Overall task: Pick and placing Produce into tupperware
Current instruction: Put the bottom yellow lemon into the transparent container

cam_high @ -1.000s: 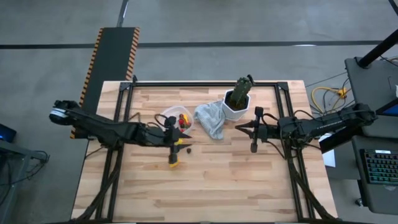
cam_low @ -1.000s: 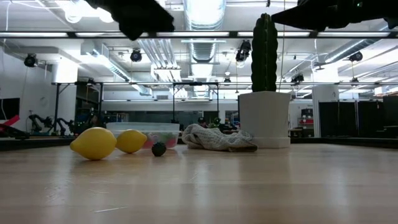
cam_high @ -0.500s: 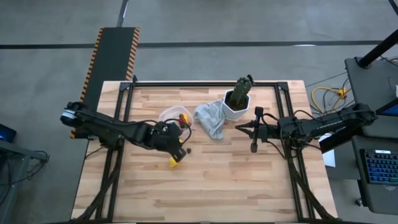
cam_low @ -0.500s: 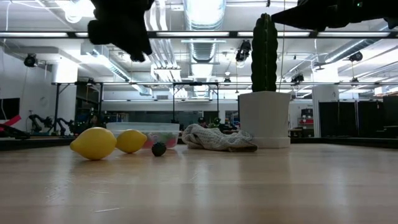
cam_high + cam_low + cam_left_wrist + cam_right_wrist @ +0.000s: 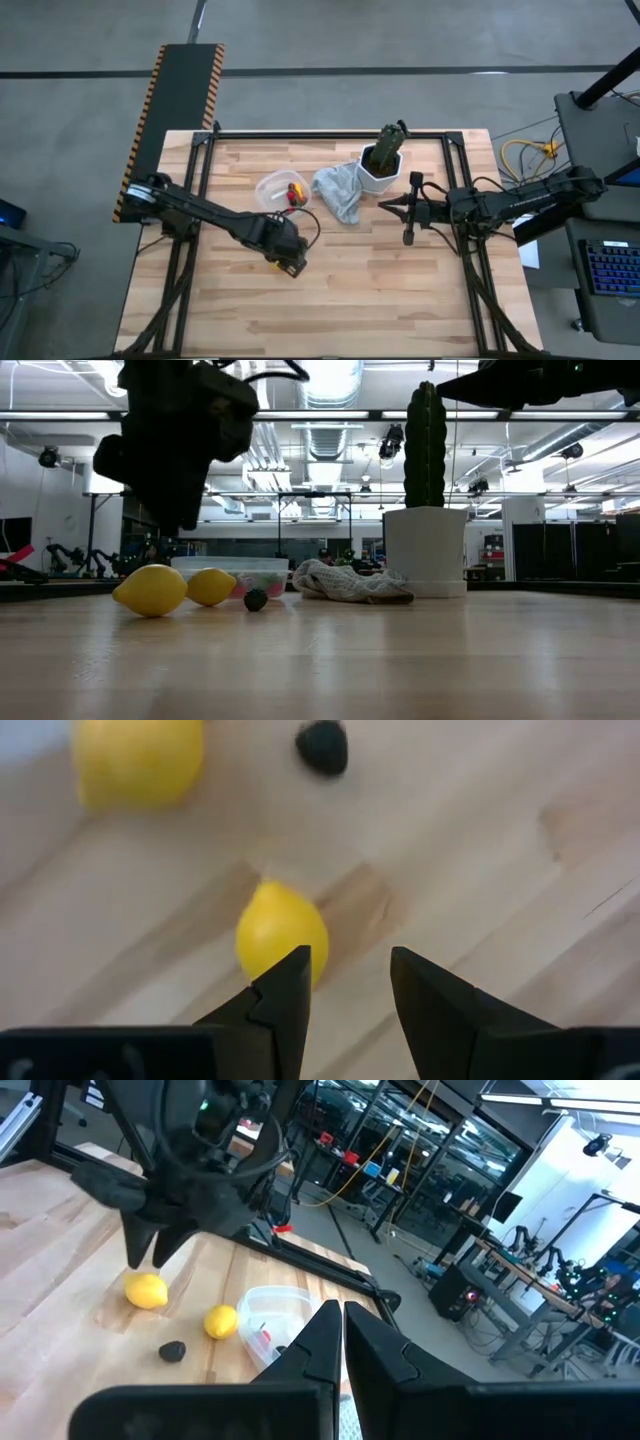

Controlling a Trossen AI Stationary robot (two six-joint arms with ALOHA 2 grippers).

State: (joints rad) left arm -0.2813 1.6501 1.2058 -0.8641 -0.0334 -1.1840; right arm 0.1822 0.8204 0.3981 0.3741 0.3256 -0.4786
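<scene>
Two yellow lemons and a small dark piece lie on the wooden table in front of the clear tupperware. Red pieces lie inside it. My left gripper is open and hovers above the table. In its wrist view the nearer lemon lies just beyond one fingertip, with the other lemon and the dark piece farther off. In the low view the left gripper hangs above the lemons. My right gripper is shut and waits in the air beside the pot.
A crumpled grey cloth lies between the tupperware and the white hexagonal pot, which holds a green cactus. The right wrist view shows the left arm over the lemons. Bare wood stretches toward the near edge.
My left gripper has moved from beside the tupperware toward the table's near edge, over the lemons, and has come down toward them. The lemons, the dark piece and the right arm have kept still.
</scene>
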